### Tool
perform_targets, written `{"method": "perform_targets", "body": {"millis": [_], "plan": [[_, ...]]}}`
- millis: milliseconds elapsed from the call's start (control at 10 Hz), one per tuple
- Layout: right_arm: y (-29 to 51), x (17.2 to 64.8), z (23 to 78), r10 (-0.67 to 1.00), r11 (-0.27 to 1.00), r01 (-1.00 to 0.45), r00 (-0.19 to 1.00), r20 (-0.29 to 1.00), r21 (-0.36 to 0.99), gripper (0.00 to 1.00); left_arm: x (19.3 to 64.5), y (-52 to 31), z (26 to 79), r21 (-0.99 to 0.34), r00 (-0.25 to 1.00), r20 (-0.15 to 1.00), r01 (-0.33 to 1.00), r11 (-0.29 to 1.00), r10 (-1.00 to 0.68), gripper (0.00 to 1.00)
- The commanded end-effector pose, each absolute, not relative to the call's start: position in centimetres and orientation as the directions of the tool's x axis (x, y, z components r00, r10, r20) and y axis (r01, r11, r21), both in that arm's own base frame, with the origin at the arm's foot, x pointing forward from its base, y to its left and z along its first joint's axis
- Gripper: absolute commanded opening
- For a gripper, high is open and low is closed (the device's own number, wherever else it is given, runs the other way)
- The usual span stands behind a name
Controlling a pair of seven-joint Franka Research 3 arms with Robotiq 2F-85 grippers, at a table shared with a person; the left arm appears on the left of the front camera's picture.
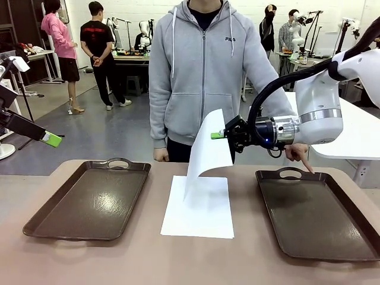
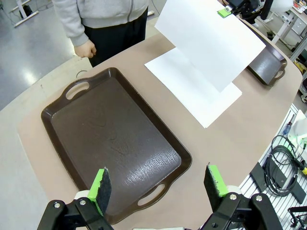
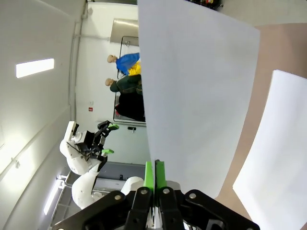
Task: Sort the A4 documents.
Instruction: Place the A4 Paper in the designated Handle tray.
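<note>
A thin white A4 paper sheet [image 1: 208, 148] hangs curled at the centre of the front frame. Its lower edge hangs over a second, flat white A4 paper sheet [image 1: 199, 211]; whether the two touch I cannot tell. The flat sheet lies on the beige counter [image 1: 148, 255] between two trays. The black right claw [image 1: 217, 135] is clenched on the hanging sheet's right edge, and in the right wrist view its green pads [image 3: 149, 175] pinch the paper's edge.

An empty dark brown handled plastic tray [image 1: 89, 202] sits at lower left and a matching brown tray [image 1: 320, 214] at lower right. Behind them stands a person in a grey hooded top [image 1: 202, 65]. The person's hand [image 1: 297, 155] points a finger down at the right tray's far handle.

The left claw [image 2: 159, 182] is released, its jaws spread above the left tray's near end and holding nothing.
</note>
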State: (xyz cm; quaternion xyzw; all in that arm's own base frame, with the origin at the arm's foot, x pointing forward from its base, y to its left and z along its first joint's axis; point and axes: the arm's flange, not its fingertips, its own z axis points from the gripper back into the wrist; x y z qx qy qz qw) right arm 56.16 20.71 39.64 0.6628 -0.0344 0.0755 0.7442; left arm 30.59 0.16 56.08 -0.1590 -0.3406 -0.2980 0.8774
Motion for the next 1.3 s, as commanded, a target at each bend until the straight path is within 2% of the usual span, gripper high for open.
{"method": "perform_targets", "body": {"millis": [0, 200, 400, 800, 1000, 1200], "plan": [[21.9, 50.6, 42.9, 0.162, 0.078, -0.209, 0.967, 0.194, 0.975, 0.01, 30.7, 0.1, 56.0, -0.075, 0.591, 0.691, 0.63, 0.773, -0.415, 1.0], [19.5, 47.1, 46.4, 0.216, 0.084, -0.224, 0.955, 0.202, 0.971, 0.01, 30.7, 0.1, 56.0, -0.075, 0.591, 0.691, 0.63, 0.773, -0.415, 1.0], [16.0, 45.8, 47.3, 0.199, 0.152, -0.212, 0.963, 0.18, 0.965, 0.01, 30.7, 0.1, 56.0, -0.075, 0.591, 0.691, 0.63, 0.773, -0.415, 1.0], [9.2, 45.9, 44.7, 0.154, 0.348, -0.141, 0.984, 0.092, 0.927, 0.01, 30.7, 0.1, 56.0, -0.075, 0.591, 0.691, 0.63, 0.773, -0.415, 1.0], [6.3, 47.0, 41.6, 0.183, 0.37, -0.115, 0.982, 0.049, 0.922, 0.01, 30.7, 0.1, 56.0, -0.075, 0.591, 0.691, 0.63, 0.773, -0.415, 1.0], [3.4, 48.3, 38.1, 0.122, 0.389, -0.048, 0.993, 0.001, 0.92, 0.01, 30.7, 0.1, 56.0, -0.075, 0.591, 0.691, 0.63, 0.773, -0.415, 1.0]]}}
